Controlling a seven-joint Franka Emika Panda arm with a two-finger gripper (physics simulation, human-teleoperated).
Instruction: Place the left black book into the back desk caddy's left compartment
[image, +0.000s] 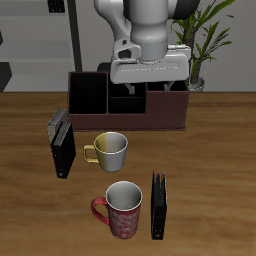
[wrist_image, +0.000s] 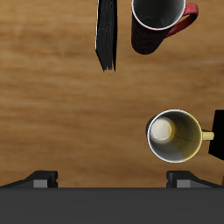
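Observation:
The left black book stands on edge near the table's front edge, beside a red mug. It also shows in the wrist view, next to the same mug. The back desk caddy is a long reddish-brown box at the table's back. Its left compartment is the dark-walled end section. My gripper hangs high over the caddy's middle, far from the book. In the wrist view the gripper is open and empty, its fingers wide apart.
A second black book lies at the other side of the table and shows at the wrist view's edge. A yellowish metal mug stands mid-table between the caddy and the red mug. A potted plant stands behind the caddy.

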